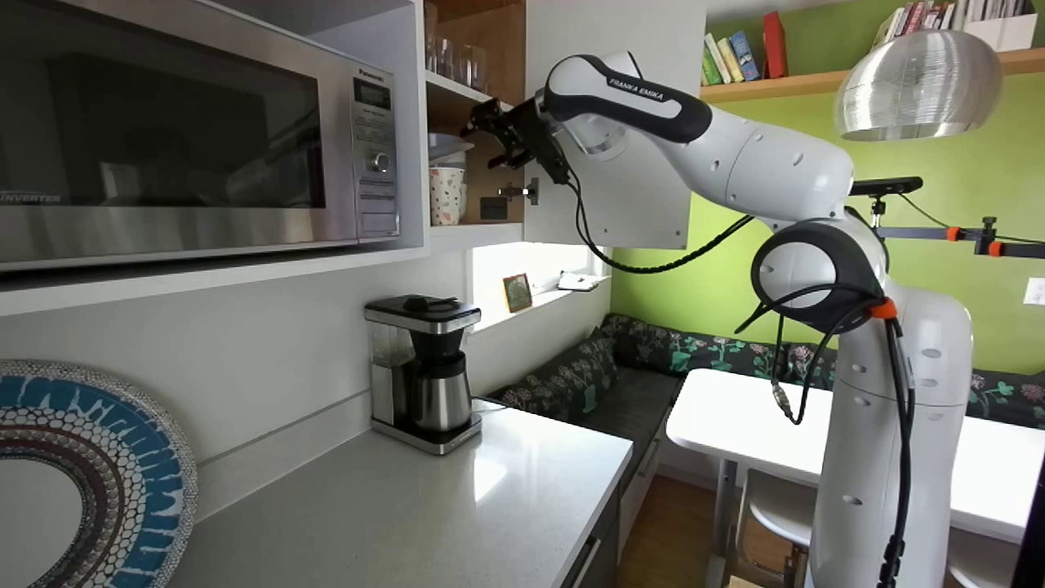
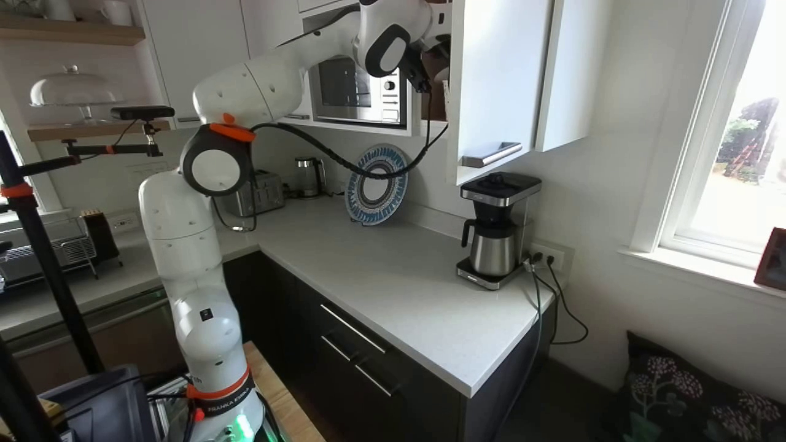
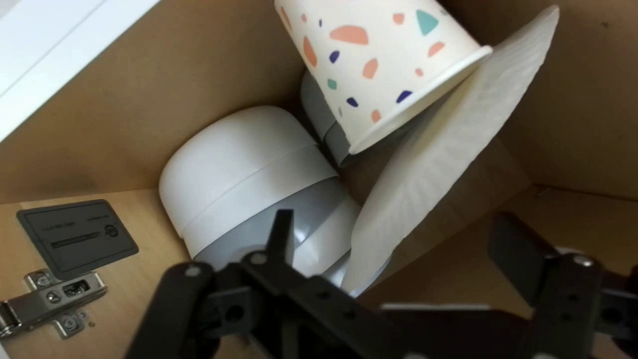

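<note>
The cabinet's brown bottom (image 3: pixel 134 109) carries a patterned cup (image 3: pixel 384 65) and, beside it, stacked white and grey bowls (image 3: pixel 259 187).

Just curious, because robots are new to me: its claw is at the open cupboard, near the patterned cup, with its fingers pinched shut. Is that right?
Almost: the fingers are not shut; the wrist view shows them wide apart. The gripper is indeed at the open cupboard, near the patterned cup.

Green wall (image 1: pixel 718 286) behind a white table (image 1: pixel 743 412)
</note>
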Robot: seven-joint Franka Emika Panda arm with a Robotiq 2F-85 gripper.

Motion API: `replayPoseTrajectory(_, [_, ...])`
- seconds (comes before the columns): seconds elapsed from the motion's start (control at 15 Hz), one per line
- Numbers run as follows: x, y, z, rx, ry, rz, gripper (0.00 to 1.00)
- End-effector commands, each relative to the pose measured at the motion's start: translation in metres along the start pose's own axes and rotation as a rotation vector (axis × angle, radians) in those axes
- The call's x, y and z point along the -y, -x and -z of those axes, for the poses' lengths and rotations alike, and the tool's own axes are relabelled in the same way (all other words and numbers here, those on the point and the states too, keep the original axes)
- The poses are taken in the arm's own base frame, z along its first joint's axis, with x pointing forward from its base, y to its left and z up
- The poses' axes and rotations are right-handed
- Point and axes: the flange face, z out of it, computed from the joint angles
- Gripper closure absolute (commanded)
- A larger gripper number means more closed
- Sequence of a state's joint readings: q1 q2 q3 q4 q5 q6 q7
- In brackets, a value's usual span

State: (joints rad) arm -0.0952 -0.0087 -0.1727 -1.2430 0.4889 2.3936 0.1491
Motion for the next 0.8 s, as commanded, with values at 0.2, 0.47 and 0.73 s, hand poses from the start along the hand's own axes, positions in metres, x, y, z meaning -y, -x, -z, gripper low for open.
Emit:
replayPoseTrajectory(0.2, [0.003,-0.008,-0.019,0.005,-0.036,0.007,0.39])
replayPoseTrajectory(0.47, [0.005,-0.012,-0.019,-0.001,-0.045,0.004,0.72])
replayPoseTrajectory(0.73, [0.004,-0.018,-0.016,-0.015,-0.043,0.005,0.99])
